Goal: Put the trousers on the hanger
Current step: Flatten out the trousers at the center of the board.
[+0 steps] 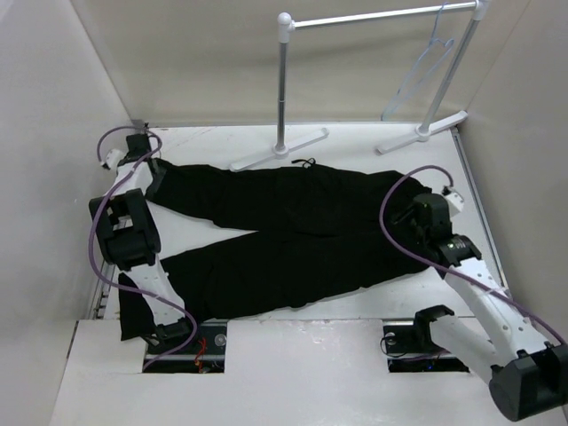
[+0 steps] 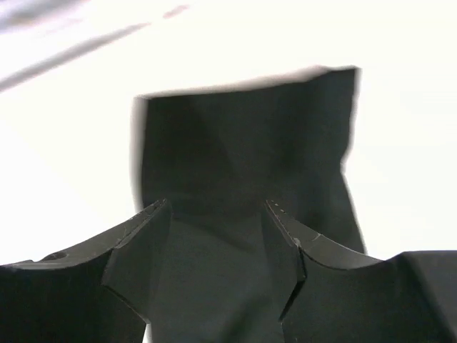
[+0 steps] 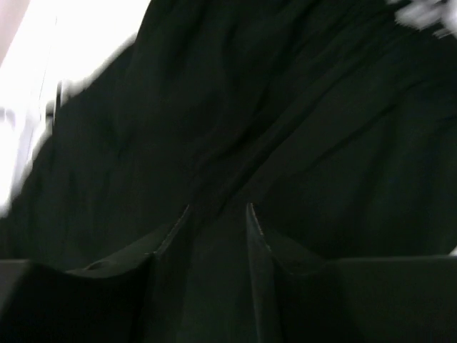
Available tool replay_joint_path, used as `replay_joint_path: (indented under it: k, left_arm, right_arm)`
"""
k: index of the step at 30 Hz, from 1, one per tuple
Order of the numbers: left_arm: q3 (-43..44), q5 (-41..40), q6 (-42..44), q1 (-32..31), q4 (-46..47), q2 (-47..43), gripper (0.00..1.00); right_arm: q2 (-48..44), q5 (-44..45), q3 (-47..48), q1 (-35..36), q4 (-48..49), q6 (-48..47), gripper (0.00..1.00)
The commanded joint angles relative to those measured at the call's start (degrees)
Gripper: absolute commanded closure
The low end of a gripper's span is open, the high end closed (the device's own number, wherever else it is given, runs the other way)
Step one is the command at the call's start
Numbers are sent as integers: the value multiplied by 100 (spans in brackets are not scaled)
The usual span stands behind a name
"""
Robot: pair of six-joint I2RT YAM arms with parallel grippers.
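Note:
The black trousers (image 1: 293,226) lie flat across the table, with the legs to the left and the waist to the right. My left gripper (image 1: 149,175) sits on the far leg near its cuff. In the left wrist view its jaws (image 2: 218,214) stand apart over the leg fabric (image 2: 243,143). My right gripper (image 1: 410,213) is at the waist end. In the right wrist view its jaws (image 3: 216,214) stand narrow over the black fabric (image 3: 235,107) with nothing between them. The pale wire hanger (image 1: 432,60) hangs from the rack at the back right.
The white tubular garment rack (image 1: 373,18) stands at the back, with its feet (image 1: 280,149) on the table just behind the trousers. Walls close in the table on the left, right and back. The cables of both arms loop over the trousers' ends.

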Motion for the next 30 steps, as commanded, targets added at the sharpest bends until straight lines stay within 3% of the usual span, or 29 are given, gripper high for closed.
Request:
replay_joint_path:
  k: [1,5,10,11,15,18,23,26,27,30]
  left_arm:
    - [-545,-320,22,412,-339,-638,50]
    - [-740,153,74,509,-259,-517,47]
    - [-556,488,101,544,-50,19,47]
    - [-556,558,109,562,56,46,51]
    - [-774,673,48,650,241,-277,86]
    - [-1134,341,30,720,154,-891,94]
    - [-2303,-643,-268,703,-451,-2272,94]
    - [-2734,-699,-330,790,-663,-2546,92]
    - [-2805,-567,-321,886,-620,-2564,90]
    - [-2640,230,-112,1001,1,-2354,67]
  right_arm:
    - [32,-173,-153,499,314,15,56]
    - [146,-612,-347,658,516,6,47]
    - [234,-921,-418,667,622,-55,45]
    - [199,-921,-426,675,622,-73,45]
    - [120,-921,-619,667,630,-73,42]
    - [128,-973,-734,605,762,-73,39]
    - [199,-1097,-752,596,973,-73,33]
    - [330,-1132,-708,605,1000,-134,30]
    - [366,-1167,-690,605,1008,-178,29]
    - [488,-1289,-655,596,1149,-284,27]
